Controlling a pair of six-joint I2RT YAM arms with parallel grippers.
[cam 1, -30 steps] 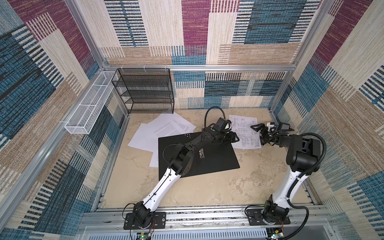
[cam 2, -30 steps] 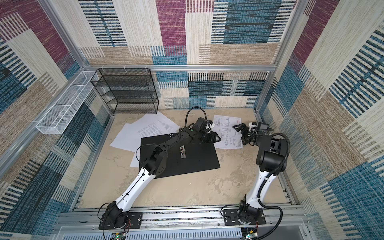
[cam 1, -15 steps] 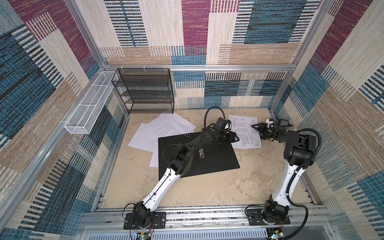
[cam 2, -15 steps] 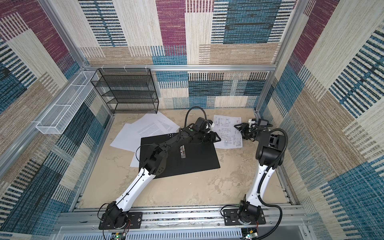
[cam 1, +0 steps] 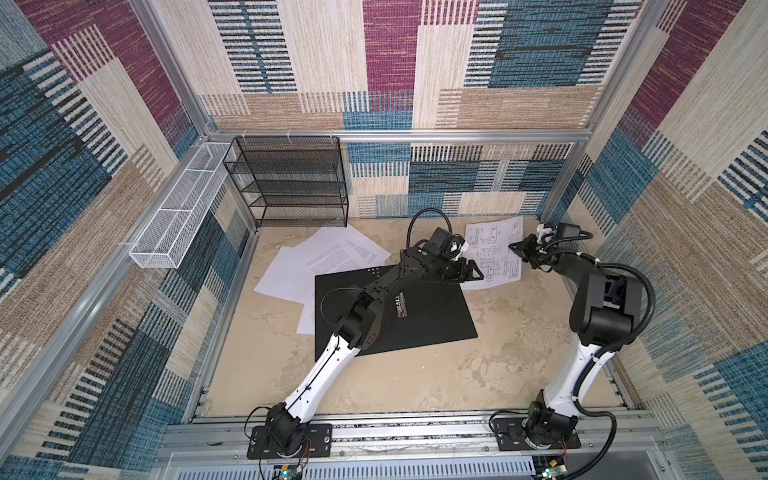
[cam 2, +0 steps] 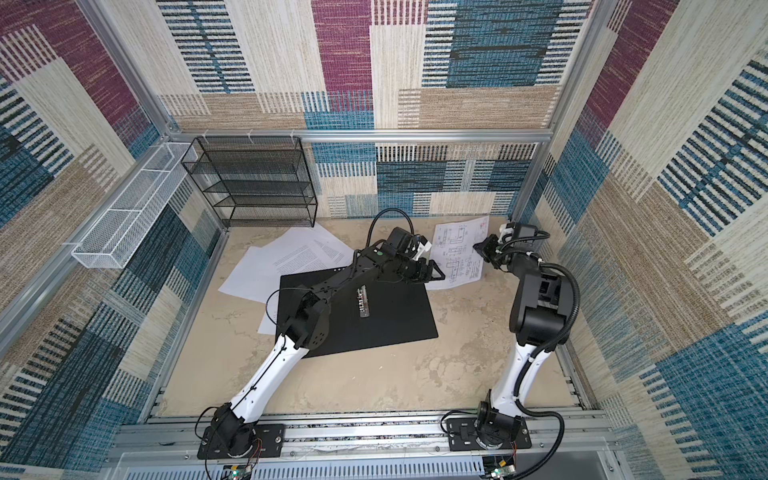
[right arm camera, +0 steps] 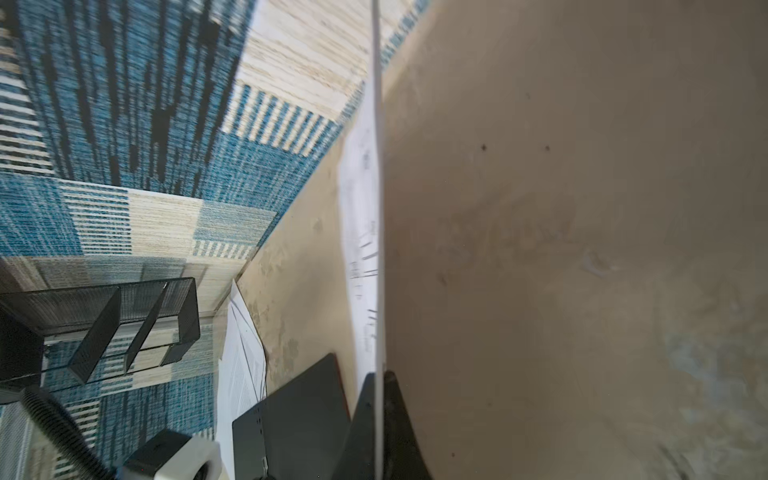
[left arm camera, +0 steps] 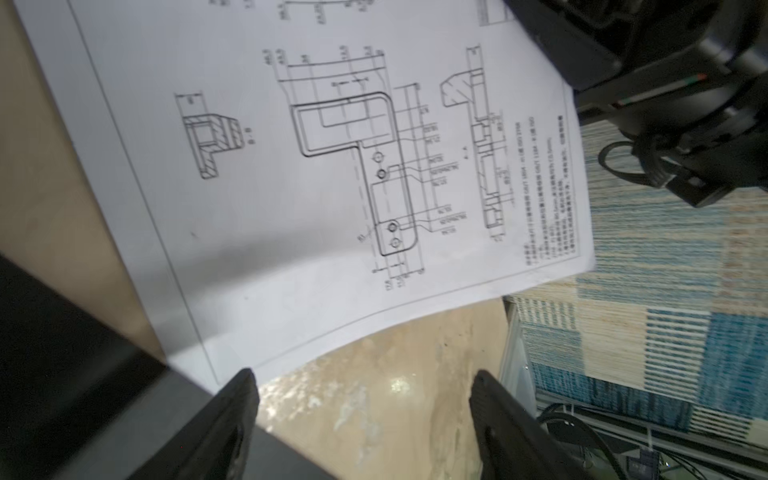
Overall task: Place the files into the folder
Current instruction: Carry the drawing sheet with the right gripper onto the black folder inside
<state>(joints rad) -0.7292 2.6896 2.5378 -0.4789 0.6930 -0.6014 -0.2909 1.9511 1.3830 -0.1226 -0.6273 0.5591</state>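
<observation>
The drawing sheet [left arm camera: 332, 187] runs past the picture's edge beyond the left jaws, and its small notes are too blurred to read. Between the right jaws it shows only edge-on. The left arm [cam 1: 386, 286] covers part of the folder [cam 1: 436, 324].

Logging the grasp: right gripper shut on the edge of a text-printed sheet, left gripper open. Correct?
Not text-printed: the right gripper is shut on the edge of the technical drawing sheet, as the left wrist view shows. The left gripper is open.
</observation>
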